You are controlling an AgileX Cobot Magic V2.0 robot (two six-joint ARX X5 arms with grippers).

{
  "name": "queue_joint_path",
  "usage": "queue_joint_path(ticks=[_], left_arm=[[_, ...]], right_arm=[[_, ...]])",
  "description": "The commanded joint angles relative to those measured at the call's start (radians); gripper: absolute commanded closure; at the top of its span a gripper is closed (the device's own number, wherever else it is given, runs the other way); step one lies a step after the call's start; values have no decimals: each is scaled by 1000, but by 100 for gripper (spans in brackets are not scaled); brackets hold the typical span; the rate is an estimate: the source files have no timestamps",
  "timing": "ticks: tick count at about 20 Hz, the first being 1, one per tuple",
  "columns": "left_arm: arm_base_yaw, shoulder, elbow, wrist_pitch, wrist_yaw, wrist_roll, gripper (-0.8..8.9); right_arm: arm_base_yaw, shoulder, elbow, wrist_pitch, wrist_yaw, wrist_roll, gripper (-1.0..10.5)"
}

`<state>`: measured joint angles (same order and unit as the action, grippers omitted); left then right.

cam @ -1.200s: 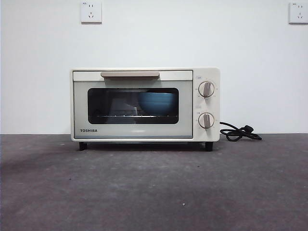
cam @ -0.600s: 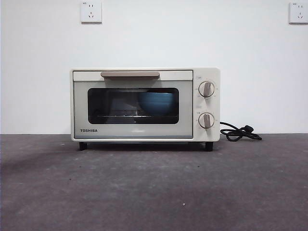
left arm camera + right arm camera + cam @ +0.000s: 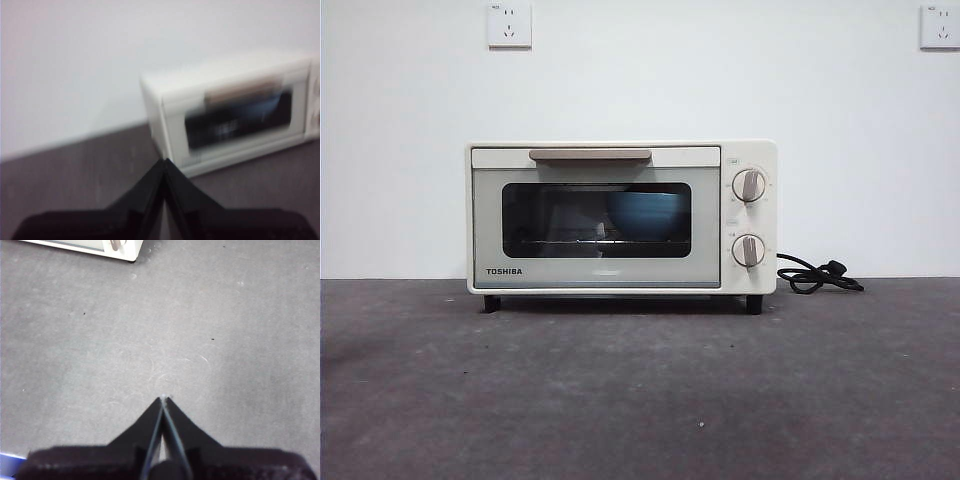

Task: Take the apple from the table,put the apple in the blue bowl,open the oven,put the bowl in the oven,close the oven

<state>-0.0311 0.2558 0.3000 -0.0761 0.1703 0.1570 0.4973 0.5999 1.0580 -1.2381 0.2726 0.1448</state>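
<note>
A cream oven (image 3: 622, 217) stands shut on the grey surface (image 3: 640, 390), the blue bowl (image 3: 647, 215) visible behind its glass; the apple is unseen. Both the left gripper (image 3: 164, 161) and right gripper (image 3: 163, 398) have closed, empty jaws, well back from the oven, so the task looks finished and they'd best stay clear

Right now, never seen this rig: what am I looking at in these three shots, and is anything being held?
It is a robot with two arms at a table, each ending in two black jaws.

The front view looks level across the table. It shows the oven with its door shut and the blue bowl inside, seen through the glass. The apple cannot be seen. A black cord lies beside the oven.

The other two shots come from cameras on the wrists. The left gripper faces the oven, blurred. The right gripper hangs over bare table. Both have jaws shut and hold nothing.
</note>
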Motion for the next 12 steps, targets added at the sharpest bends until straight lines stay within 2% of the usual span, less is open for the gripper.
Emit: queue_joint_path(ticks=[1, 4, 6, 10, 12], left_arm=[[15, -104, -164, 17, 5, -34, 817], [14, -218, -290, 17, -14, -75, 817], [15, -252, -293, -43, -19, -79, 817], [15, -252, -293, -43, -61, -79, 817], [16, -252, -293, -55, -120, -84, 817]], right_arm=[[1, 0, -4, 2, 2, -2, 946], [1, 2, -4, 3, 1, -2, 946], [1, 4, -4, 2, 2, -2, 946], [1, 6, -4, 3, 1, -2, 946], [1, 6, -4, 3, 2, -2, 946]])
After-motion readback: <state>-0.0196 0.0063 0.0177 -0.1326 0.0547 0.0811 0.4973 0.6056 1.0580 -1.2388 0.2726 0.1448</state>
